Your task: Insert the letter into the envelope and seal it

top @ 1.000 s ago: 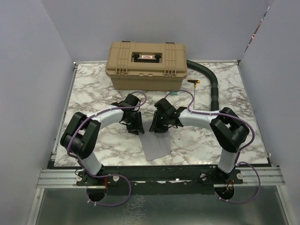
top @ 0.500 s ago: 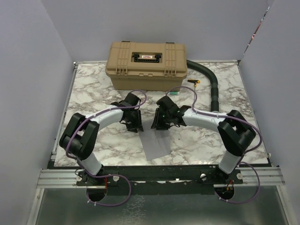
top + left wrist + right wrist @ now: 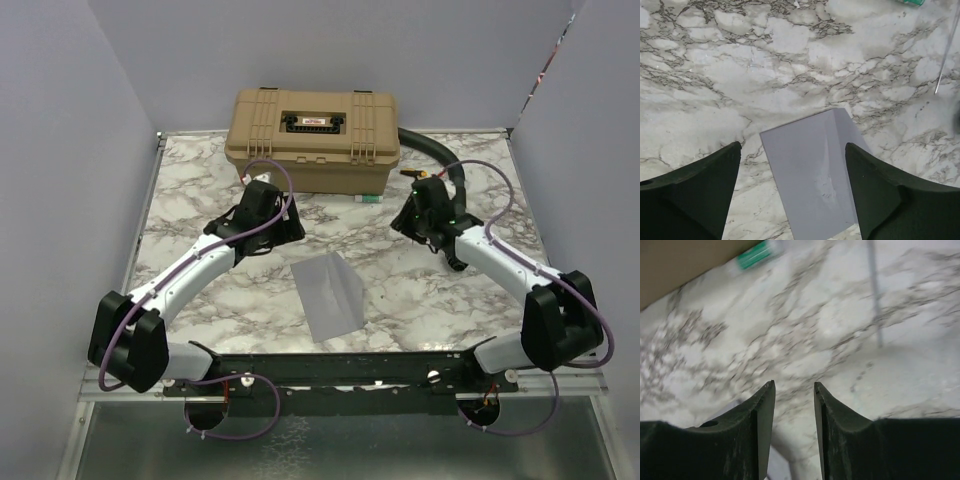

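Much here is hidden or unclear. The right wrist view is blurred. In the left wrist view the near end of the envelope (image 3: 812, 175) is cut off by the frame edge. A crease runs down from the envelope's far corner, but whether the flap is sealed cannot be told, nor whether the letter lies inside.

The grey envelope lies flat on the marble counter (image 3: 200, 180), near its front middle and between the two arms. The left end effector (image 3: 790, 150) hangs over the envelope's far-left side, not touching it. Its dark fingers (image 3: 690, 190) are spread wide and hold nothing. The right end effector (image 3: 794, 390) is well apart from the envelope, toward the right rear and near a black hose (image 3: 452, 175). Its jaws are almost together with a narrow gap, and nothing is between them.

A tan case (image 3: 315, 138) stands closed at the back of the counter. The dark label (image 3: 315, 122) on its lid has a red strip, and the writing is too small to read. A small green item (image 3: 370, 198) lies just in front of the case, its markings unreadable.
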{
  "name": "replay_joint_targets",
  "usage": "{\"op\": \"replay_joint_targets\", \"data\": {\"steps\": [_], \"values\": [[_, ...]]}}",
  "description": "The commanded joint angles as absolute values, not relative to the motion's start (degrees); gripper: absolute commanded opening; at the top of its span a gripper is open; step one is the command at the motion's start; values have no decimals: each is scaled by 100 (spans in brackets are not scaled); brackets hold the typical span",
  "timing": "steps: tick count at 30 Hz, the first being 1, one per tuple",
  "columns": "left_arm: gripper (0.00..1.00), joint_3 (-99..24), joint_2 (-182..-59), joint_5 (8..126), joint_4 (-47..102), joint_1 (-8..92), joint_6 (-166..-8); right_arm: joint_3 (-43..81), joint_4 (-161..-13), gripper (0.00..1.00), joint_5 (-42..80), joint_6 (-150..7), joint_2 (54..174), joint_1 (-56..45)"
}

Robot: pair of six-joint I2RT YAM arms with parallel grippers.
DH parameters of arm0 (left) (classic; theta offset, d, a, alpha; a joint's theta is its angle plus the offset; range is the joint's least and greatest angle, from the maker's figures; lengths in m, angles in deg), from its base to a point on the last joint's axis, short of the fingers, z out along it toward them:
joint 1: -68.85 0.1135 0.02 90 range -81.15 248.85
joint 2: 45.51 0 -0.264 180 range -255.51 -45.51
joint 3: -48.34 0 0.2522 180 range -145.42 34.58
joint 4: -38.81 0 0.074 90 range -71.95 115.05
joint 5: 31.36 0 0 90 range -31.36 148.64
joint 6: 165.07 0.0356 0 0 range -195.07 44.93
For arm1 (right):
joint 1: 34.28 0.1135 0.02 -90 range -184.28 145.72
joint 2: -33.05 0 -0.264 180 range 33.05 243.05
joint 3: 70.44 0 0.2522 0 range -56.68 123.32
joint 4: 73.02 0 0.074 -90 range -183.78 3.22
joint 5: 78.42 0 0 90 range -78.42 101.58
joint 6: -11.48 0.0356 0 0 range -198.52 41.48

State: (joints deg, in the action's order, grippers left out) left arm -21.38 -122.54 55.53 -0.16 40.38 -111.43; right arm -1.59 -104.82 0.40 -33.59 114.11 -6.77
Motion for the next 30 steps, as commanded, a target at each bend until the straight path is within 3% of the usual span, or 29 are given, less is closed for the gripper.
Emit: {"op": "replay_joint_targets", "data": {"steps": [1,10,23,30], "values": [[88,-1944,-12177,5455,433,4066,-11415,-358,-9822,41,841,-3324,11827,-1716],[93,-2239,-12457,5488,483,4090,-11488,680,-9254,40,2233,-1901,13468,-2172],[94,-2304,-12554,5864,484,4117,-11343,1472,-8739,46,1979,227,15049,-2173],[95,-2302,-12582,5859,510,4158,-11318,1387,-8389,46,1486,678,15080,-2162]]}}
